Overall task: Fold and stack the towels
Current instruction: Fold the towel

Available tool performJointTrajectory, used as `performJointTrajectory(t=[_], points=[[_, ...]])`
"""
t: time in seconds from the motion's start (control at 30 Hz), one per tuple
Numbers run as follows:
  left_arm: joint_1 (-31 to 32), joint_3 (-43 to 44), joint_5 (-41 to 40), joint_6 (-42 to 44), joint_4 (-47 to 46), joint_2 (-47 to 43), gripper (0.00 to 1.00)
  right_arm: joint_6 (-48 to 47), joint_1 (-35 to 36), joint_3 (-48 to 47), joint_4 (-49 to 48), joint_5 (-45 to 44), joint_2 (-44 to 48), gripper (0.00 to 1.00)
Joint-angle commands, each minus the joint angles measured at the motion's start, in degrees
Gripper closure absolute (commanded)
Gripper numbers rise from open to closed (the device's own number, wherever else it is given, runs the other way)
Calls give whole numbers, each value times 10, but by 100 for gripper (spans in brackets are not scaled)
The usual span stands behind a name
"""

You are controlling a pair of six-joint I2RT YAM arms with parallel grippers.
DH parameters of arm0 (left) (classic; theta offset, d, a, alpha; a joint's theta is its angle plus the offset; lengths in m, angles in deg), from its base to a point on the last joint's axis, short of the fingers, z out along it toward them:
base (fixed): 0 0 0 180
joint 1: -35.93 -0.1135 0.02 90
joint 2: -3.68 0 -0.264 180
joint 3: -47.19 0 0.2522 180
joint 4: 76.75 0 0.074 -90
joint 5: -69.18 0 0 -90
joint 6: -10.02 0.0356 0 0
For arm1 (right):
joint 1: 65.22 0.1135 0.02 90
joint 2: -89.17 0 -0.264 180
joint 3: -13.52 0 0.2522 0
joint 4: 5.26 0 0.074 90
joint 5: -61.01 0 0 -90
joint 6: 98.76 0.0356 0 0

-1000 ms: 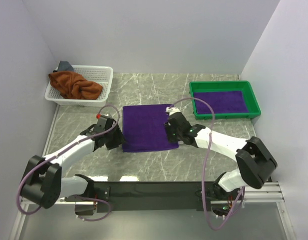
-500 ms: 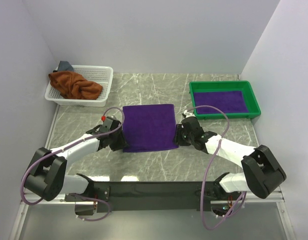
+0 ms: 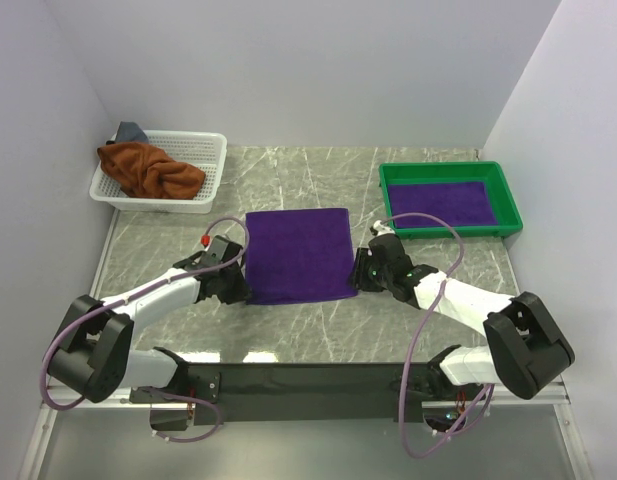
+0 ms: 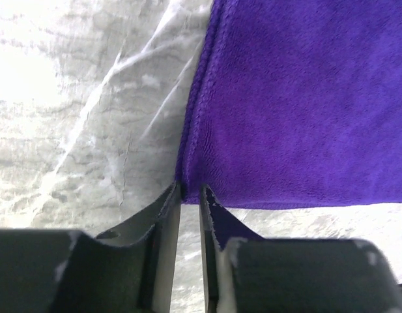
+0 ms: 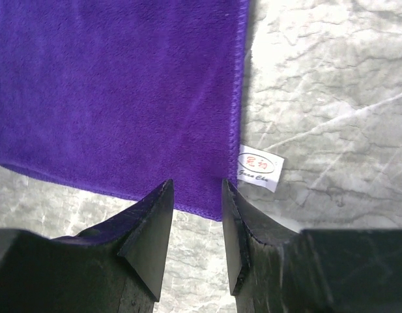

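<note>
Four towels: one purple towel (image 3: 296,255) between left claw (image 3: 246,291) and right claw (image 3: 357,276), a second purple towel (image 3: 438,203) beyond the right claw, one rust-brown towel (image 3: 148,170), one grey-blue towel (image 3: 131,131). One basket (image 3: 204,166); one tray (image 3: 448,232).

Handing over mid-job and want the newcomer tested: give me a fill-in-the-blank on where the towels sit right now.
1. The towel lying flat on the marble table is ____.
2. A second purple towel lies in the green ____.
3. The rust-brown towel is bunched in the white ____.
4. The flat towel's white label lies beside the ____ tool.
Missing: purple; tray; basket; right.
</note>
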Motion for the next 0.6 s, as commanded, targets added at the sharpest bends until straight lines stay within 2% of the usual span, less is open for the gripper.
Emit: performJointTrajectory(t=[0.0, 0.07, 0.27, 0.57], points=[[7, 14, -11, -1, 18, -14, 77, 15, -12, 4, -1, -20, 22, 57], [8, 20, -11, -1, 26, -22, 82, 22, -19, 8, 4, -20, 23, 57], [9, 29, -5, -1, 37, -27, 91, 44, -29, 14, -1, 10, 2, 60], [13, 35, -3, -1, 46, -34, 93, 74, -30, 18, -3, 29, -26, 66]])
